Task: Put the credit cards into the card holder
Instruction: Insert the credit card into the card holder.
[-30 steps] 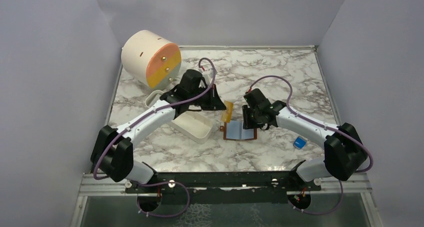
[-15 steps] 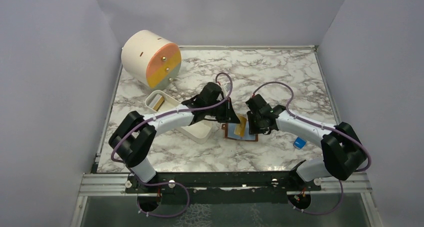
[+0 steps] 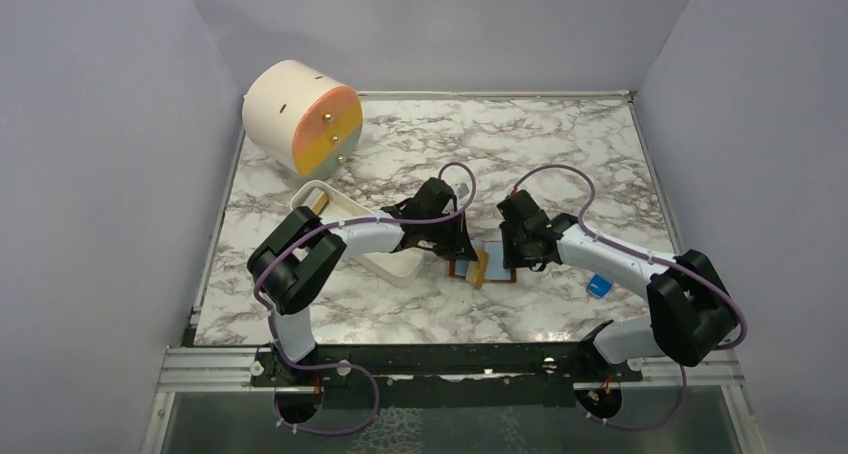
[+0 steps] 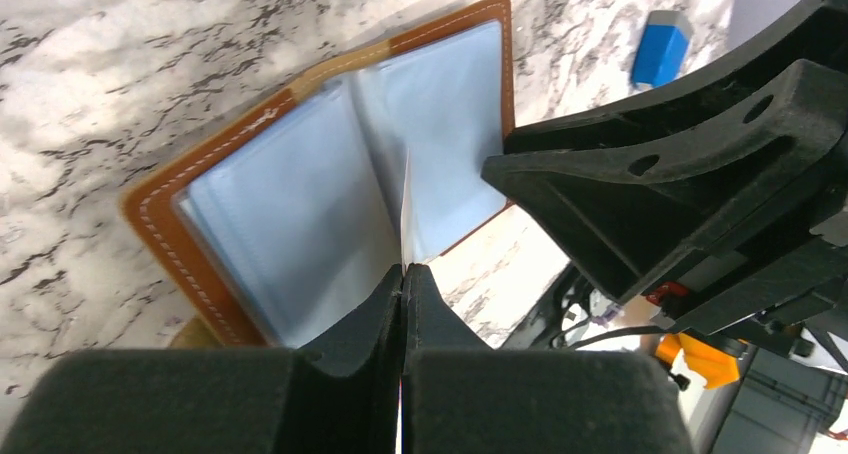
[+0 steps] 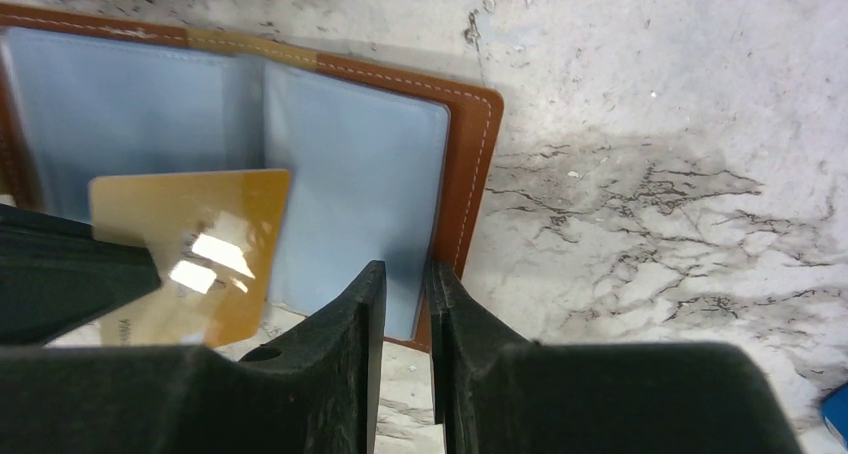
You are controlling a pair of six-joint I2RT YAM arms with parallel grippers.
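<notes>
Left jaws shut on the orange-yellow card (image 5: 190, 244) over the open card holder (image 5: 350, 174); right jaws, narrowly parted, are at the holder's edge.

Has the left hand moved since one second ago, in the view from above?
Yes. The left hand moved toward the near edge and rightward, away from the round drum, and now holds the orange-yellow card over the card holder.
</notes>
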